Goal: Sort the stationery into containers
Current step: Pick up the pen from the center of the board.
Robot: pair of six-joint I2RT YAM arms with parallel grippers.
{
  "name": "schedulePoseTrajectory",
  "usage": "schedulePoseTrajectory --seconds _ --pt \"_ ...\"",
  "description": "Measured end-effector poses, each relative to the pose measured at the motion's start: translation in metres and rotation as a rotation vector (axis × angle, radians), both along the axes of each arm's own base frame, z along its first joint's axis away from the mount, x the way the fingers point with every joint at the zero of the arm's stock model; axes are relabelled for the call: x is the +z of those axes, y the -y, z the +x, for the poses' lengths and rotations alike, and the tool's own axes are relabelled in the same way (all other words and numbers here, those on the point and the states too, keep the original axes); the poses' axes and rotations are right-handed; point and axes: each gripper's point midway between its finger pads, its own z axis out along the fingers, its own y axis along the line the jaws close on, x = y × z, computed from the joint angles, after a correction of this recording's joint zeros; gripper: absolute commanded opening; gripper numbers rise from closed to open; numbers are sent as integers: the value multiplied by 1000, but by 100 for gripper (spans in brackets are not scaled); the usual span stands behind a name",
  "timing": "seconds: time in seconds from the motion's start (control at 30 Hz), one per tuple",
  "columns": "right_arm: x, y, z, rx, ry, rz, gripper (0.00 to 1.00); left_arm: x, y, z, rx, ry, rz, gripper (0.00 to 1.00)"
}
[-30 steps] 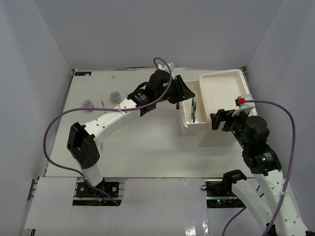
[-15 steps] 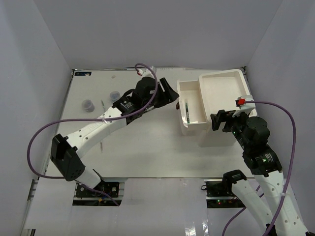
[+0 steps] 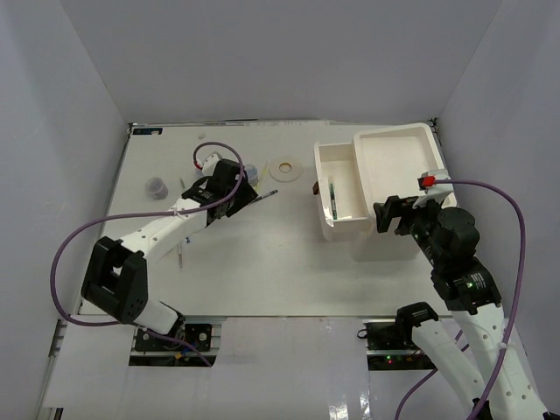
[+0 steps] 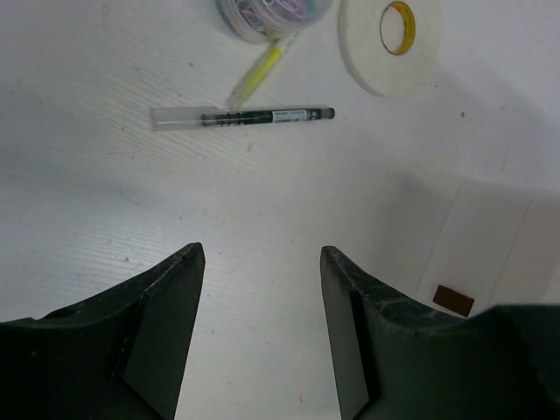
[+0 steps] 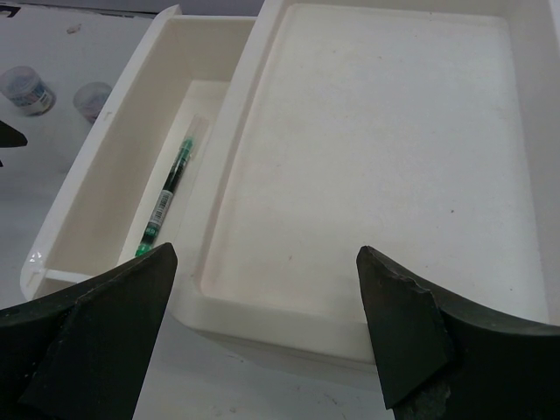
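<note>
Progress is slight so far — one green-barrelled pen (image 5: 168, 194) lies in the pulled-out drawer (image 5: 105, 166) of the white organiser (image 5: 376, 157), and its shallow tray top holds nothing. Everything else visible sits on the table. The left wrist view shows a dark pen (image 4: 254, 115) lying crosswise, a pale yellow pen (image 4: 260, 73) slanting down to touch it, a clear jar (image 4: 271, 10) at the yellow pen's far end, and the cream tape ring (image 4: 376, 61) just beside the jar. Another jar (image 3: 156, 185) stands well apart towards the table's left edge, and a thin stick (image 3: 181, 254) beside the left forearm is probably one more pen. The left gripper (image 4: 260, 262) hangs above bare table near the dark pen, fingers spread and empty. The right gripper (image 5: 265, 262) hovers at the organiser's near edge, also parted wide with nothing between its fingers. Most of the sorting remains, I judge — pens, jars and tape at least.
</note>
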Motion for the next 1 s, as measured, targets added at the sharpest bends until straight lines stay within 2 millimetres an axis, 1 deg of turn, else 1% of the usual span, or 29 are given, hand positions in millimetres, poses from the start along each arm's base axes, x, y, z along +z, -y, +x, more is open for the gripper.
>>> schedulePoseTrajectory --seconds 0.17,0.27,0.37,0.43,0.5,0.6,0.67,0.77,0.9,0.97,1.0 --pt "0 -2 -1 9 -1 2 90 -26 -9 13 60 -39 22 65" --pt "-1 -2 -1 15 2 1 90 -47 -13 20 98 -81 28 64" --pt "-1 -3 -1 18 11 0 90 -68 -17 23 132 -127 36 64" --pt "0 -3 -2 19 13 1 90 -79 -20 24 146 -150 45 63" --pt "0 -2 -2 20 15 1 90 -82 -24 25 156 -155 55 63" --pt "0 -2 -4 20 18 3 90 -80 -34 24 163 -154 92 63" --pt "0 -2 -5 24 21 3 90 -77 -48 24 174 -156 120 63" --pt "0 -3 -5 28 26 4 90 -73 -83 20 220 -165 152 63" --pt "0 -5 -5 40 31 7 90 -73 -140 0 306 -195 205 63" --pt "0 -6 -5 43 32 8 90 -73 -162 -10 332 -211 233 63" --pt "0 -6 -5 44 32 8 90 -73 -166 -13 332 -216 242 63"
